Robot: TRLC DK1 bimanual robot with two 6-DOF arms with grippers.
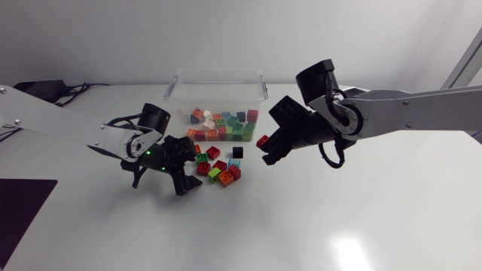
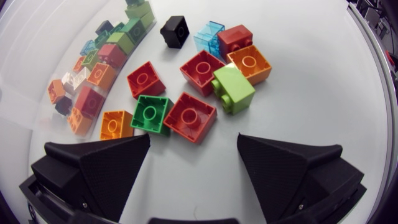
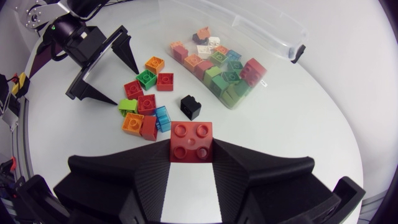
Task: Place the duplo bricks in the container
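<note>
A clear plastic container [image 1: 218,86] at the back of the table holds several coloured duplo bricks [image 3: 224,68]. In front of it a loose heap of bricks [image 1: 218,167] lies on the table, among them a red one [image 2: 190,116], a green one [image 2: 151,113] and a lime one [image 2: 233,87]. My left gripper [image 1: 188,165] stands open just left of the heap, the red and green bricks right ahead of its fingers [image 2: 106,168]. My right gripper [image 1: 267,148] hovers right of the heap, in front of the container, shut on a red four-stud brick [image 3: 191,140].
A single black brick [image 1: 237,152] lies apart between the heap and the container. The left gripper [image 3: 124,84] shows in the right wrist view beyond the heap. White tabletop [image 1: 301,218] stretches bare toward the front.
</note>
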